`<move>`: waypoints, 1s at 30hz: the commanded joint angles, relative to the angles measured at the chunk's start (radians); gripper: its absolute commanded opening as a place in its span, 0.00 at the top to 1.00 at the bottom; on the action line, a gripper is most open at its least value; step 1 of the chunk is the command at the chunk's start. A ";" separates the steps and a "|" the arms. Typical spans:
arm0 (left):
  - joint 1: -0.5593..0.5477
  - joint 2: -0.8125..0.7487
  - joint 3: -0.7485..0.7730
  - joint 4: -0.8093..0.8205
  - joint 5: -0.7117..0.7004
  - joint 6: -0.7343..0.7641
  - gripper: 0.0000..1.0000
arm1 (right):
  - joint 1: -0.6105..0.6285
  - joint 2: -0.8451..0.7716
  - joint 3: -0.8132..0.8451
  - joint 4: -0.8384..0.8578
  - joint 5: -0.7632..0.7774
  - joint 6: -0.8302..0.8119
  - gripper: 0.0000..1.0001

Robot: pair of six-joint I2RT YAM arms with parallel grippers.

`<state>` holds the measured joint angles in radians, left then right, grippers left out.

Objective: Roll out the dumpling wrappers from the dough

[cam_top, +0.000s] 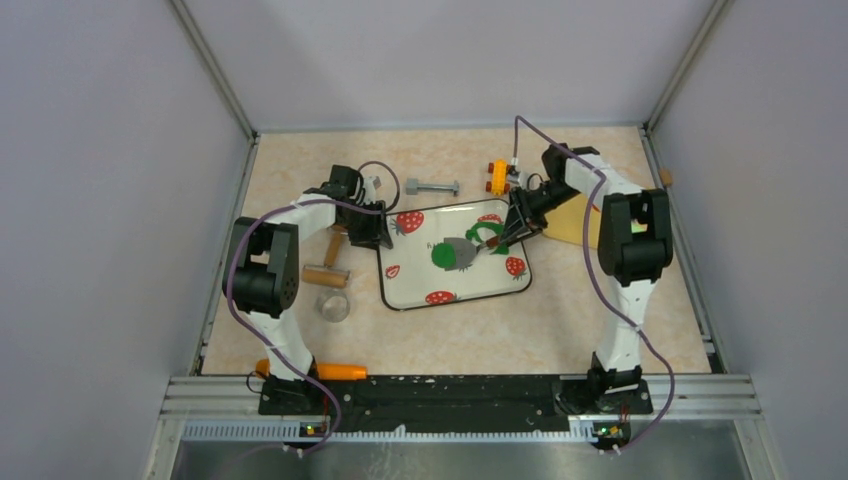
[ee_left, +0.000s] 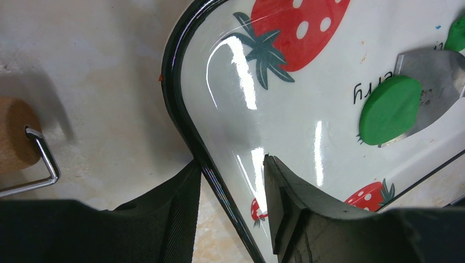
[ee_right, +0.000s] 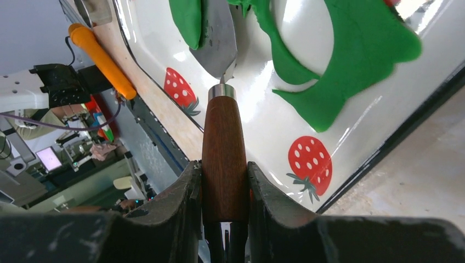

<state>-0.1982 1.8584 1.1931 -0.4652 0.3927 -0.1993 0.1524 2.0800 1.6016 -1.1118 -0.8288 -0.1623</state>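
A strawberry-printed tray (cam_top: 400, 290) holds the dough, a green sheet with a round hole (cam_top: 487, 235), which also shows in the right wrist view (ee_right: 362, 44). A round green wrapper (cam_top: 441, 256) lies left of it on the tray, seen too in the left wrist view (ee_left: 389, 109). My right gripper (ee_right: 224, 164) is shut on the wooden handle (ee_right: 224, 137) of a spatula. Its metal blade (ee_right: 216, 38) is tucked under the wrapper's edge. My left gripper (ee_left: 231, 161) is part open over the tray's black left rim (ee_left: 173, 98), one finger on each side.
A wooden rolling pin (cam_top: 327, 275) and a clear round cutter (cam_top: 334, 305) lie left of the tray. An orange-handled tool (cam_top: 335, 371) lies at the near edge. A metal bolt (cam_top: 432, 186), an orange toy (cam_top: 497, 177) and a yellow board (cam_top: 572, 222) are behind and to the right.
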 commanded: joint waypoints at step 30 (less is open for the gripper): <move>-0.009 -0.031 0.074 -0.012 0.018 0.067 0.48 | -0.375 -0.245 -0.048 0.011 -0.260 -0.018 1.00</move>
<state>-0.2012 1.8584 1.2194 -0.4839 0.3954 -0.1543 -0.0792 1.8996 1.5070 -1.0649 -1.0641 -0.1539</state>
